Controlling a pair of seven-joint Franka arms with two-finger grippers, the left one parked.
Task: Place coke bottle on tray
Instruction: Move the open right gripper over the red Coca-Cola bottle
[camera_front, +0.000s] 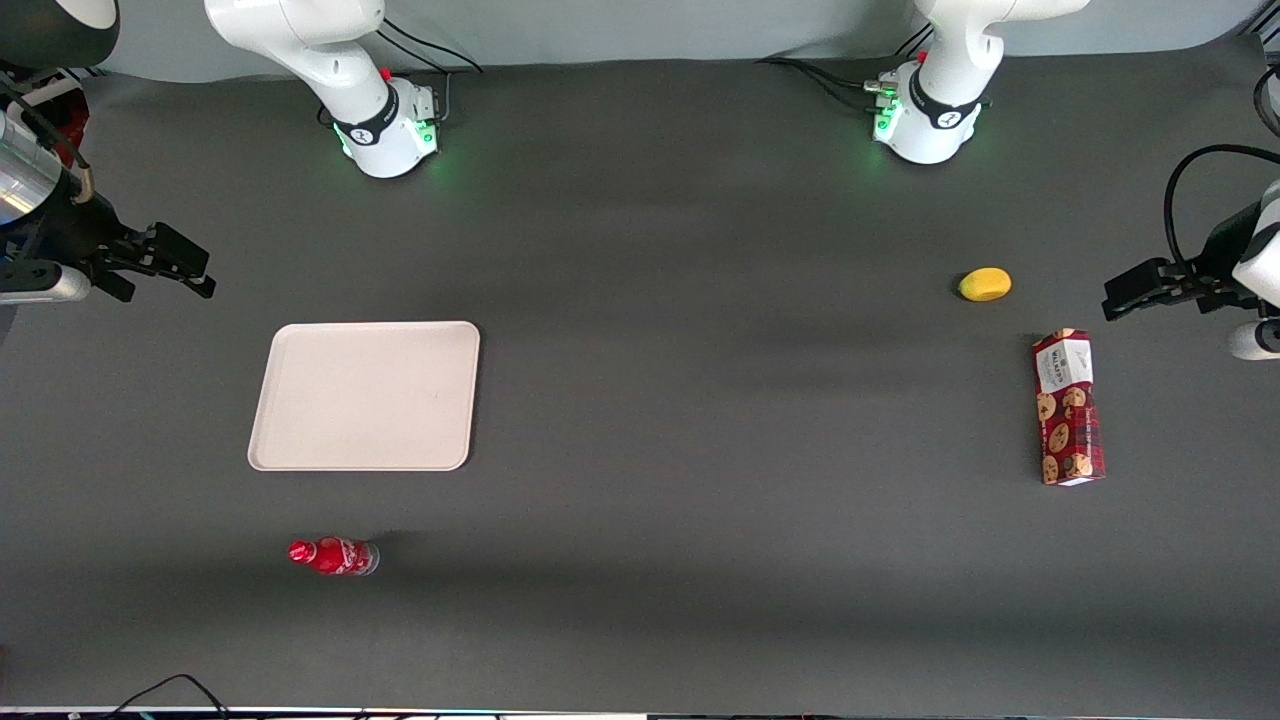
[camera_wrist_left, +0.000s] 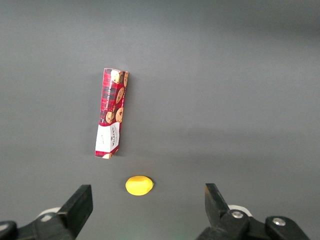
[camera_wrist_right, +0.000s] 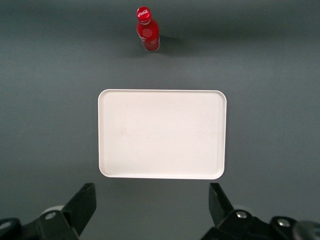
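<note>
The coke bottle (camera_front: 334, 557), small and red with a red cap, stands upright on the dark table, nearer to the front camera than the tray. It also shows in the right wrist view (camera_wrist_right: 148, 30). The tray (camera_front: 365, 395) is flat, pale beige-pink and empty; it also shows in the right wrist view (camera_wrist_right: 162, 133). My right gripper (camera_front: 185, 265) hangs open and empty above the table at the working arm's end, farther from the front camera than the tray. In the right wrist view my gripper (camera_wrist_right: 152, 205) has its jaws wide apart, with nothing between them.
A red cookie-print box (camera_front: 1068, 407) and a yellow lemon-like fruit (camera_front: 985, 284) lie toward the parked arm's end of the table. Both also show in the left wrist view, the box (camera_wrist_left: 112, 113) and the fruit (camera_wrist_left: 139, 185). The arm bases (camera_front: 388, 125) stand at the back edge.
</note>
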